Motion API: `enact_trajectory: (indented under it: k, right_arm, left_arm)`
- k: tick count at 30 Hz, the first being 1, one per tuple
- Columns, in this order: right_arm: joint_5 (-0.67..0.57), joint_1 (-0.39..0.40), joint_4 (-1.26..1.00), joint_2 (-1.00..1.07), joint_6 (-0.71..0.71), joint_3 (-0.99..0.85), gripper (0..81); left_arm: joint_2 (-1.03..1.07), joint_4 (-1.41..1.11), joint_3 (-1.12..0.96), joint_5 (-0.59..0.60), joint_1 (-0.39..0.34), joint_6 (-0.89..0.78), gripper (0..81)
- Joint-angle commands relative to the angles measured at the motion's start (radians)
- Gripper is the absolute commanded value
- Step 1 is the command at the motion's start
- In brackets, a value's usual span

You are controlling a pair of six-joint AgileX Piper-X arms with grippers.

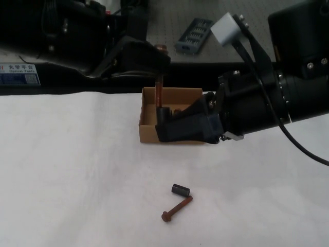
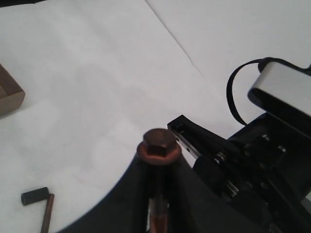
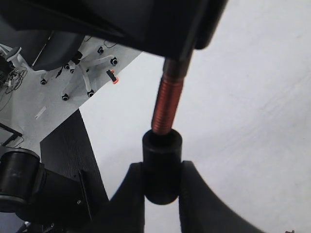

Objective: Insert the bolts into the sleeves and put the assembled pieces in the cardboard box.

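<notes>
Insertion is in hand over the cardboard box (image 1: 148,133): the left jaws grip a bolt (image 3: 166,104) whose tip meets the sleeve (image 3: 162,167) clamped in the right jaws, so next likely comes a straight push home.

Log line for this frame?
left end effector: shut on bolt; right end effector: shut on sleeve; bolt tip at sleeve mouth; spare bolt lying loose

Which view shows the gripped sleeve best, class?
Right wrist view: the sleeve sits close, clamped in the right gripper, bolt at its mouth. High view: small, at the cardboard box. Left wrist view: behind the bolt's head.
</notes>
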Motion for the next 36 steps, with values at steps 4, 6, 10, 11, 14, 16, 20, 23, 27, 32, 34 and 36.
enact_trajectory:
  k: [4, 6, 10, 11, 14, 16, 20, 23, 27, 32, 34, 36]
  right_arm:
    - [-0.029, -0.003, -0.083, 0.001, 0.022, -0.003, 2.5]
    - [-0.034, -0.003, -0.088, 0.001, 0.033, -0.003, 2.5]
    - [-0.034, -0.003, -0.088, 0.001, 0.033, -0.003, 2.5]
    - [-0.034, -0.003, -0.088, 0.001, 0.033, -0.003, 2.5]
    - [-0.034, -0.003, -0.088, 0.001, 0.033, -0.003, 2.5]
    - [-0.034, -0.003, -0.088, 0.001, 0.033, -0.003, 2.5]
    - [-0.034, -0.003, -0.088, 0.001, 0.033, -0.003, 2.5]
    - [-0.011, -0.003, -0.088, 0.001, 0.033, -0.003, 2.5]
    - [0.051, -0.003, -0.088, 0.001, 0.038, -0.003, 2.5]
    - [0.072, -0.003, -0.088, 0.001, 0.055, -0.003, 2.5]
    - [0.072, -0.003, -0.088, 0.001, 0.055, -0.003, 2.5]
    - [0.076, -0.003, -0.088, 0.001, 0.055, -0.003, 2.5]
  left_arm:
    - [-0.013, 0.019, -0.005, 0.007, 0.001, 0.019, 0.6]
    - [-0.013, 0.019, -0.005, 0.007, 0.001, 0.019, 0.6]
    - [-0.013, 0.019, -0.005, 0.007, 0.001, 0.019, 0.6]
    - [-0.013, 0.019, -0.005, 0.009, 0.001, 0.019, 0.6]
    - [-0.013, 0.019, -0.005, 0.011, 0.001, 0.01, 0.6]
    - [-0.013, 0.019, -0.005, 0.011, 0.001, 0.01, 0.6]
    - [-0.013, 0.019, -0.005, 0.011, 0.001, 0.01, 0.6]
    - [-0.013, 0.019, -0.005, 0.016, 0.001, 0.01, 0.6]
    - [-0.013, 0.026, -0.005, 0.016, 0.001, 0.01, 0.6]
    - [-0.013, 0.025, -0.005, -0.028, 0.001, 0.044, 0.6]
    - [-0.013, 0.025, -0.005, -0.026, 0.001, 0.043, 0.6]
    - [-0.013, 0.025, -0.005, -0.021, 0.001, 0.041, 0.6]
